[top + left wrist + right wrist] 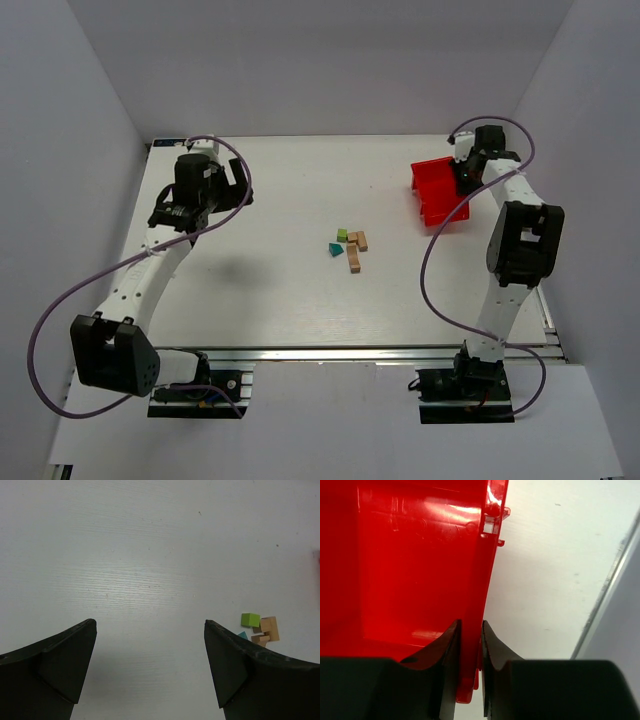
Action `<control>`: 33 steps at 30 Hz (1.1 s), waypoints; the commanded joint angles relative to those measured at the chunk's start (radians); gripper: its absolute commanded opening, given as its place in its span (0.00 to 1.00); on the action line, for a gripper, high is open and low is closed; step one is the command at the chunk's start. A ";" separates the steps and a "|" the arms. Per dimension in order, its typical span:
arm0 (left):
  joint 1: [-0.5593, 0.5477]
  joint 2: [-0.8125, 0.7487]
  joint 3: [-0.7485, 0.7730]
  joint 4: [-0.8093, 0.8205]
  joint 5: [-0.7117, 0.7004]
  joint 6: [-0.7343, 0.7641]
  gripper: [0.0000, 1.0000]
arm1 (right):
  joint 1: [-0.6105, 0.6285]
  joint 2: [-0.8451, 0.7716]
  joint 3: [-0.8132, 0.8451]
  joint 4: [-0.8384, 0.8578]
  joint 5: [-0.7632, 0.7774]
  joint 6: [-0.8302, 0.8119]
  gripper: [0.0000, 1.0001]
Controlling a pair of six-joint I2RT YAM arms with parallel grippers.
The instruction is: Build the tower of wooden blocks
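Trouble could come first from your right gripper (471, 625), I think: its jaws were closed on the side wall of the red bin (415, 565) at the far right of the table (280, 300). If you pulled that arm away without letting go, the bin could tip or slide toward the blocks (350, 248) and scatter them. The blocks lay in a small loose cluster near the middle of the table, well apart from both arms. A green one (250, 619) and a teal one (335, 249) sat beside the tan ones, and I could not tell if any was stacked. They were tiny, so a wide grasp could knock the neighbours. Your left gripper (149, 630) hung open and empty over the table at the far left. Nothing stood between it and the blocks.
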 commanded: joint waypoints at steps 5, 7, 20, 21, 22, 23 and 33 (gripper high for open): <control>0.002 0.021 0.032 0.013 0.030 -0.002 0.98 | -0.093 0.037 0.095 0.048 -0.155 0.022 0.03; 0.000 0.027 0.032 0.016 0.030 -0.001 0.98 | -0.099 0.049 0.104 0.045 -0.161 0.003 0.07; -0.006 0.058 0.009 0.041 0.089 0.027 0.98 | -0.117 0.104 0.109 0.045 -0.168 0.009 0.33; -0.006 0.058 0.010 0.042 0.087 0.025 0.98 | -0.117 0.098 0.109 0.044 -0.171 0.012 0.35; -0.006 0.056 0.010 0.045 0.089 0.025 0.98 | -0.117 0.080 0.112 0.042 -0.172 0.016 0.41; -0.003 0.056 0.015 0.045 0.090 0.022 0.98 | -0.117 0.072 0.121 0.036 -0.169 0.020 0.46; 0.006 0.097 0.087 0.028 0.125 -0.051 0.98 | -0.047 -0.201 0.004 0.071 -0.249 0.181 0.89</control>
